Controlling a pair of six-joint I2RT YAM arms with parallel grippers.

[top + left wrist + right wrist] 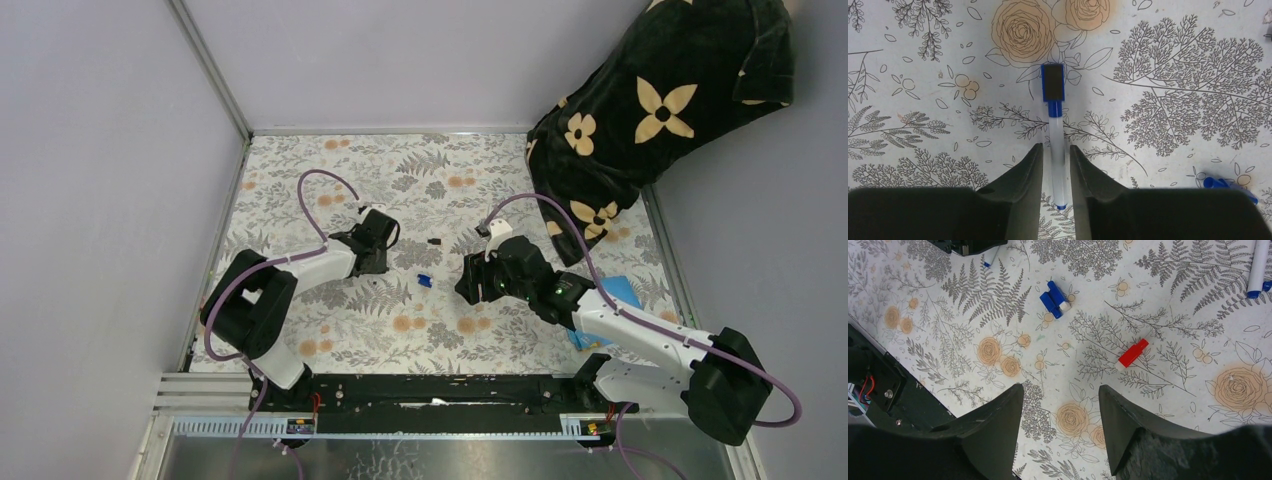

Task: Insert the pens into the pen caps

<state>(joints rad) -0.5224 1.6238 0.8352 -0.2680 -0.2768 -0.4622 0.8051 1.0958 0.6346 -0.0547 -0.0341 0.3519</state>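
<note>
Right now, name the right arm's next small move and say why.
Probably ease the right gripper toward the red cap and lower over it. Its jaws stand open and empty, and that cap lies alone just ahead of it, apart from the blue caps.

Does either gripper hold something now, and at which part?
Left gripper straddles the pen at its white barrel, narrow gaps both sides: seemingly not gripped. Right gripper open, holding nothing.
</note>
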